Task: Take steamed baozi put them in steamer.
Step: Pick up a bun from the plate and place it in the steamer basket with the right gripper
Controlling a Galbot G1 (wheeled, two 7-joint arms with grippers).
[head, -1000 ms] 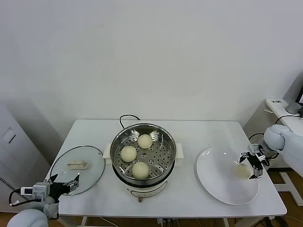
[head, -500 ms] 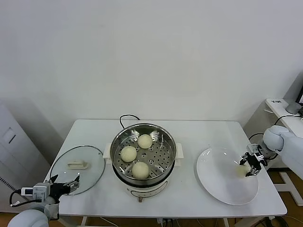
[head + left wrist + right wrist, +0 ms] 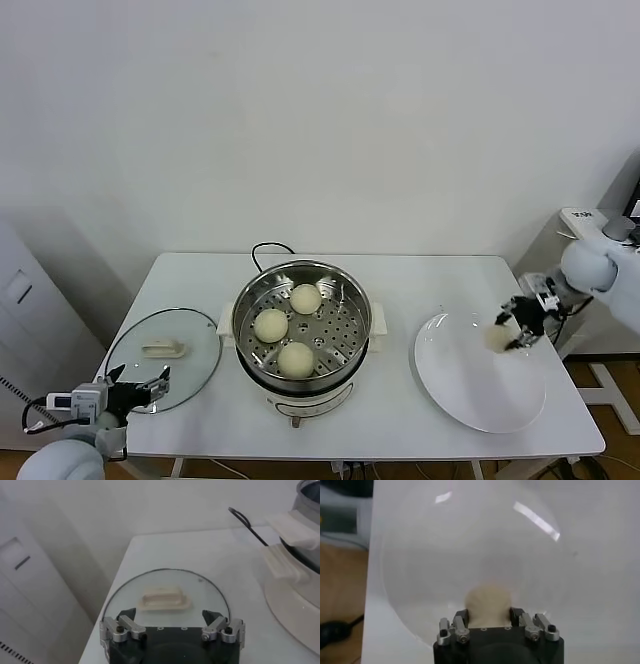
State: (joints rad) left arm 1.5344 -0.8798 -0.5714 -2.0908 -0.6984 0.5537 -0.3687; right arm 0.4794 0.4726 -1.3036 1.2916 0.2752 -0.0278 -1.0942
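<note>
At right of frame, the right gripper [image 3: 512, 334] clamps the last bun [image 3: 496, 338]; a soft grip could drop it before the steamer [image 3: 302, 318]

The left gripper [image 3: 172, 628], jaws apart, hangs over the glass lid [image 3: 165, 592] beside the steamer [image 3: 300, 555].

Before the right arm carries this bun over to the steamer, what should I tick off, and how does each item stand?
1. Right gripper shut on the bun: ok.
2. Bun lifted clear of the plate: ok, it hangs above it in the head view.
3. Free spot on the steamer tray: ok, three buns inside, right side bare.
4. Lid off the steamer: ok, it lies on the table to the left.
5. Left gripper out of the way: ok, open, parked near the lid.
6. Grip firmness: cannot tell.
</note>
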